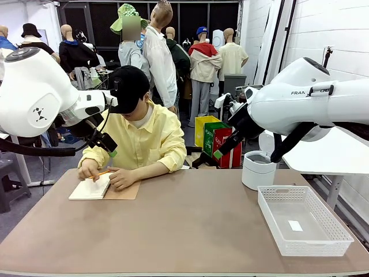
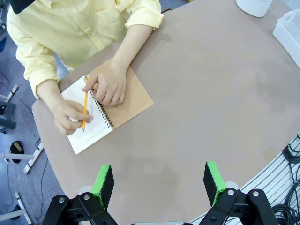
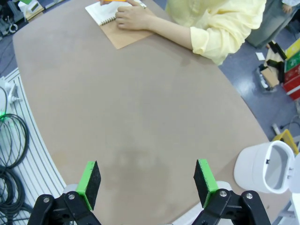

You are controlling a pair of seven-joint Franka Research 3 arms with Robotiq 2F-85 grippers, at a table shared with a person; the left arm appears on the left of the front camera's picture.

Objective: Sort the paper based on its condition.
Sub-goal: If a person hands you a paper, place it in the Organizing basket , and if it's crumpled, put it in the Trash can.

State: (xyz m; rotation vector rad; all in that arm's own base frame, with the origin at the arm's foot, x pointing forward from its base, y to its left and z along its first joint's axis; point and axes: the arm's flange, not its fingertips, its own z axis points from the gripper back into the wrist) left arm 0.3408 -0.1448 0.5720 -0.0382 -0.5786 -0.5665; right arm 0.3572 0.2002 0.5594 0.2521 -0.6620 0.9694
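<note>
Left pincer (image 2: 158, 180) and right pincer (image 3: 146, 180): both released, green pads wide apart, grasping nothing, above the brown bench (image 1: 184, 231). Paper (image 2: 89, 136): white page of an open spiral notebook (image 2: 133, 101) with kraft cover, far left on the bench, under a person's hands, one hand (image 2: 70, 117) holding an orange pencil (image 2: 85, 110); its marks are too small to read. White slotted basket (image 1: 314, 248) and white cylindrical bin (image 1: 258, 170) stand to the right; the right arm (image 1: 300, 109) is lettered "FRAN", the rest hidden.
</note>
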